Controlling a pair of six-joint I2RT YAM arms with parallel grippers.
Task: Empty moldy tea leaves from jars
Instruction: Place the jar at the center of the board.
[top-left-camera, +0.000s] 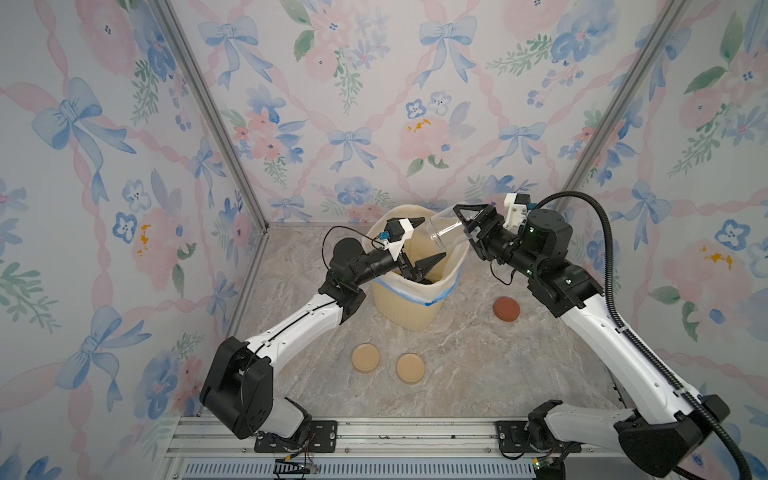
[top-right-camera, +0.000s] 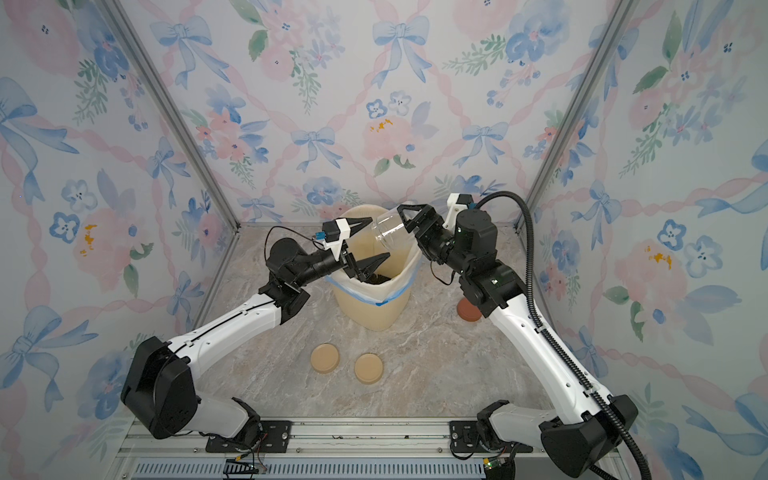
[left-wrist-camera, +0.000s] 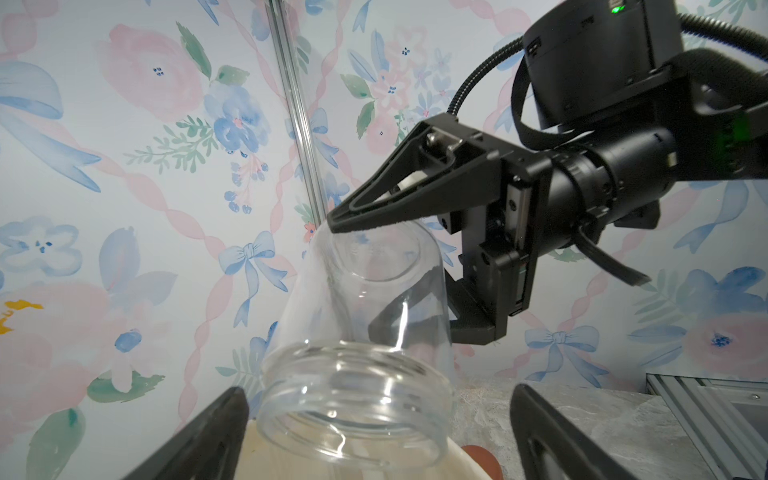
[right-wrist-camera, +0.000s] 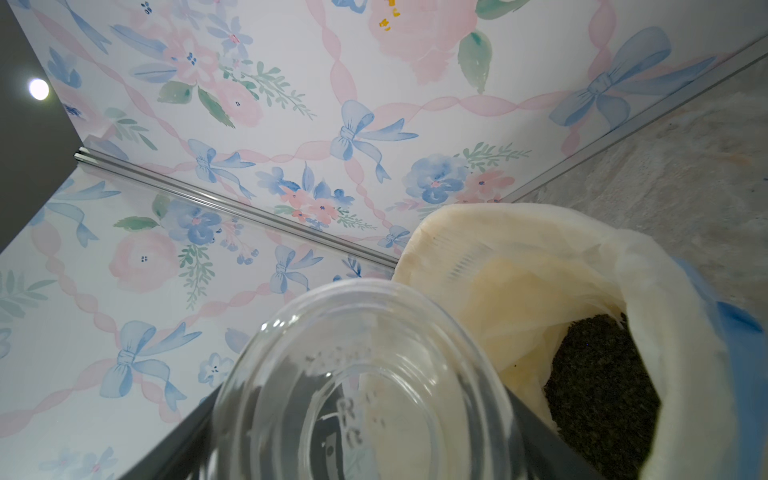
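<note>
1. Glass sits closest to the lens in the right wrist view: the jar (right-wrist-camera: 361, 386) fills much of it, thick clear base toward the camera, and it looks empty.
2. Right gripper (top-left-camera: 461, 226) is clamped on that jar's body. In the left wrist view one finger presses along the glass wall and the other shows through it from the far side.
3. Both top views show the jar tipped, mouth angled down and to the left, above the opening of the cream ribbed bin (top-left-camera: 407, 307) at frame centre.
4. Left gripper (top-left-camera: 432, 237) hangs over the bin with its fingers spread wide, holding nothing. The jar's mouth lies between them, apart from both.
5. Tea leaves (right-wrist-camera: 598, 395) form a dark heap inside the bin's white liner — down in the bin, none visible in the glass.
6. On the marble table (top-left-camera: 457, 353), two tan lids (top-left-camera: 365, 358) (top-left-camera: 410, 368) lie side by side at lower centre, and a reddish-brown lid (top-left-camera: 506, 308) lies right of the bin.
</note>
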